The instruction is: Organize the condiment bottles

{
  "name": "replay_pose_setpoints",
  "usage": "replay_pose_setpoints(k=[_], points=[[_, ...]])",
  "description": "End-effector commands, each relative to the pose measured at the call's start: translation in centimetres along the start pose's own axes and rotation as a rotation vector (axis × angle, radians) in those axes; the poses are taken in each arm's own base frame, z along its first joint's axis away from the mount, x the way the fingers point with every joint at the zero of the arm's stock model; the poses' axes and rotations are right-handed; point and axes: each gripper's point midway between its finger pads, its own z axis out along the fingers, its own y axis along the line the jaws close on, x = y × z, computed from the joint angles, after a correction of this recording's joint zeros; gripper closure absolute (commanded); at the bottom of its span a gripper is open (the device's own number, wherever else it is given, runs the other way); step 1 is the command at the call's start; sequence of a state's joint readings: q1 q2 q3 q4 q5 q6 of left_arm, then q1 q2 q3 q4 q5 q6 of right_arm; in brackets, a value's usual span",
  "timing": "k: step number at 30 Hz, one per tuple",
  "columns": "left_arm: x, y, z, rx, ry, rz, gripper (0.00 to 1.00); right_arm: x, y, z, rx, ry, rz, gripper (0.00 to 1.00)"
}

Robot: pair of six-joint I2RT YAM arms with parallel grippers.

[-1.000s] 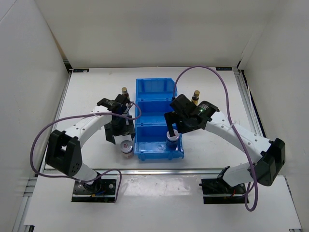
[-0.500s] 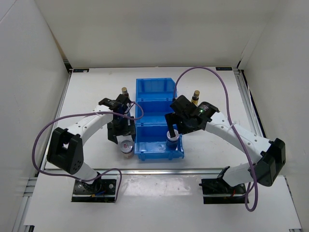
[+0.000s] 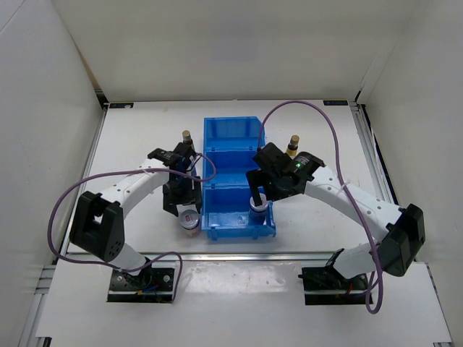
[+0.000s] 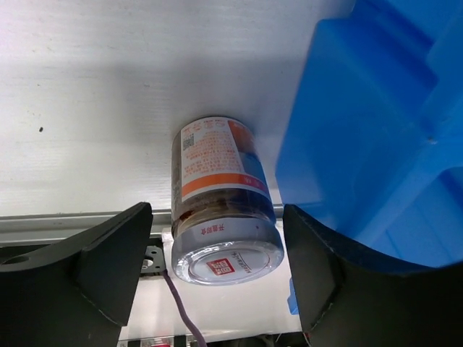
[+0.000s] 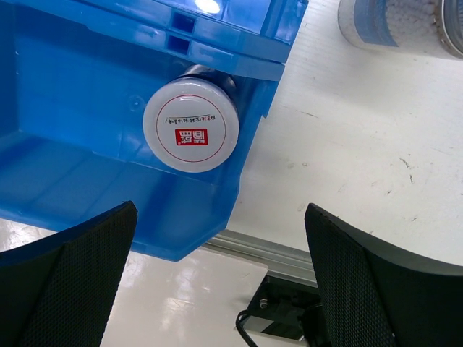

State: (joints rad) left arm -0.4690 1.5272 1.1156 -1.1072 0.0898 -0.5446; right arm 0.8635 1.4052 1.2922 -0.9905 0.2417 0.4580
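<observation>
A squat silver-lidded jar [image 4: 221,210] with an orange label stands on the table just left of the blue bin [image 4: 391,144]; it also shows in the top view [image 3: 189,219]. My left gripper [image 4: 217,217] is open, its fingers either side of the jar's lid with gaps. A second silver-lidded jar [image 5: 191,124] stands in the bin's near compartment, at its right corner [image 3: 257,207]. My right gripper [image 5: 221,210] is open and empty above it. Two dark-brown gold-capped bottles [image 3: 187,137] [image 3: 293,142] stand on either side of the bin.
The blue three-compartment bin [image 3: 231,130] sits mid-table. A white-blue cylinder [image 5: 391,25] stands on the table right of the bin. The table's metal front rail [image 5: 289,260] runs just beyond the bin's near wall. White walls enclose the table.
My left gripper has moved a little nearer and lower toward the jar beside the bin. My right arm has shifted slightly; the jar in the bin has not moved.
</observation>
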Motion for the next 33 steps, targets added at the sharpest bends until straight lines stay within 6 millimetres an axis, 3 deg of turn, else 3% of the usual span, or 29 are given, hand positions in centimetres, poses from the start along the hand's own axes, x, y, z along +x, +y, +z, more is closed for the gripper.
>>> replay_pose_setpoints(k=[1,8,9,12,16,23,24,25,33], points=[[1.6,0.3,0.2,0.010,0.035,-0.005,0.17,-1.4,-0.3,-0.4,0.016,-0.044,-0.012,0.00],[2.6,0.3,-0.6,0.039,0.023,-0.021,0.39,-1.6,-0.7,-0.6,0.030,-0.049,-0.003,0.00],[2.5,0.3,-0.9,0.047,0.012,-0.019,0.50,-1.6,-0.7,-0.6,0.030,-0.049,-0.003,0.00],[2.3,0.2,-1.6,0.053,-0.015,-0.035,0.65,-1.4,-0.8,-0.6,0.033,-0.041,-0.005,0.00],[2.1,0.6,-2.9,0.037,-0.056,-0.043,0.65,-1.5,-0.8,-0.9,0.029,-0.049,0.006,0.00],[1.8,0.6,-2.6,0.023,-0.053,-0.044,0.49,-1.5,-0.8,-0.9,0.029,-0.049,0.006,0.00],[1.7,0.8,-2.4,0.007,-0.048,-0.045,0.37,-1.5,-0.8,-0.9,0.029,-0.049,0.006,0.00],[1.7,0.9,-2.1,-0.001,-0.037,-0.046,0.33,-1.4,-0.7,-0.9,0.021,-0.045,0.006,0.00],[1.7,1.0,-3.6,0.014,-0.091,-0.053,0.10,-1.3,-0.8,-1.2,0.021,-0.045,0.006,0.00]])
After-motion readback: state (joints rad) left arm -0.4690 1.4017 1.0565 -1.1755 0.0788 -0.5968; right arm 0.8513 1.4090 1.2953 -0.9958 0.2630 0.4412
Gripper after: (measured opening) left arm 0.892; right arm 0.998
